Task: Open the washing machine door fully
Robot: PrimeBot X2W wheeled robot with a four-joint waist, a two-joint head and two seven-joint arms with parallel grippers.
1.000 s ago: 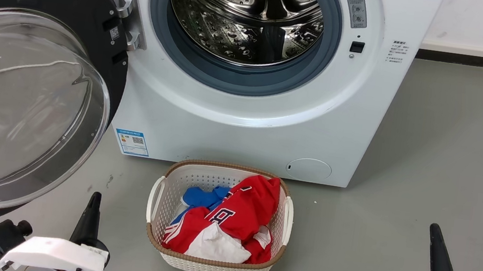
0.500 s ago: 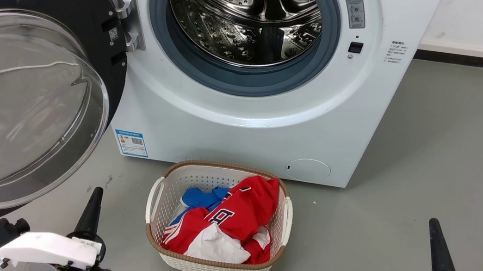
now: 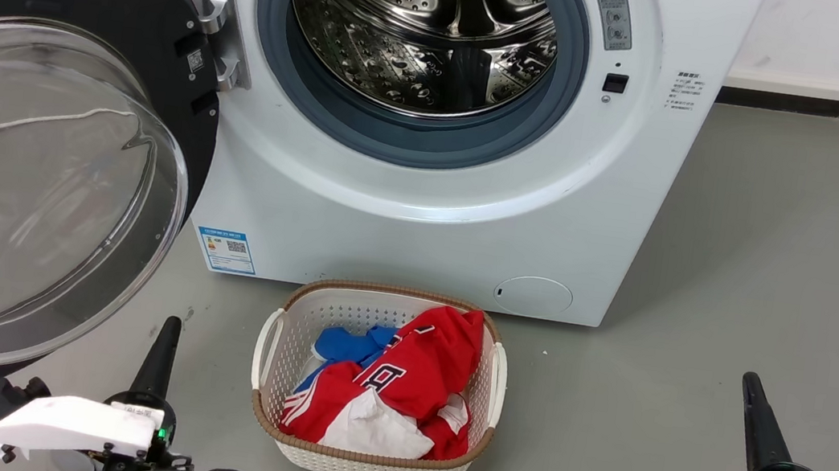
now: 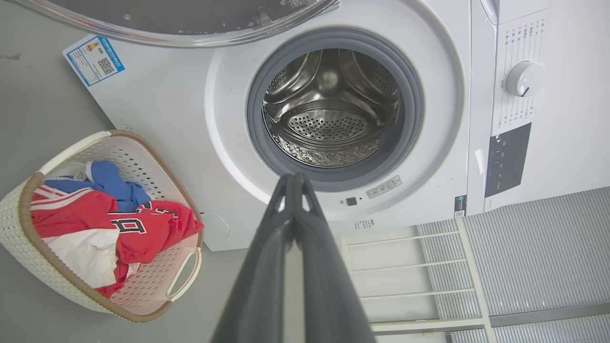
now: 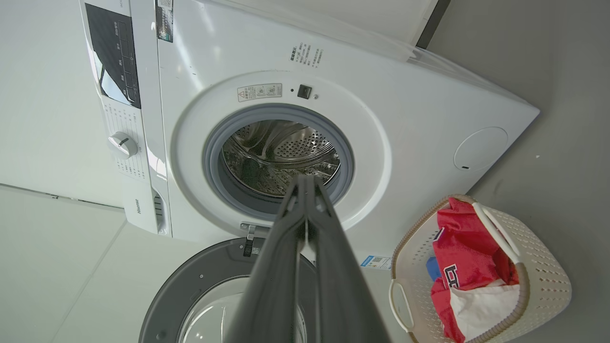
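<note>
Fingers of both arms are pressed together with their tips meeting, and neither pair holds anything. The left fingers (image 4: 267, 276) point toward the open drum (image 4: 329, 124) in their wrist view. In the head view they rise as one dark spike at the lower left, over bare floor (image 3: 747, 270), just below the lower edge of the door (image 3: 38, 177) and apart from it. The right fingers (image 5: 279, 271) also aim at the drum mouth in their own wrist view. In the head view they stand at the lower right, well apart from the machine (image 3: 421, 220) and from everything else.

The door hangs on its metal hinge (image 3: 223, 31) at the left of the drum mouth. It is swung wide out to the left, with its black rim and clear glass bowl turned toward the camera. The grey gasket (image 3: 323, 105) and the steel drum lie fully exposed. A small round flap (image 3: 533, 295) sits low on the machine's front at the right, and a blue label (image 3: 227, 249) sits low at the left.

A basket (image 3: 364, 467) stands on the floor just before the machine, between the two arms. It holds a red garment (image 3: 413, 372) with blue cloth (image 3: 348, 344) and white cloth (image 3: 374, 428).
</note>
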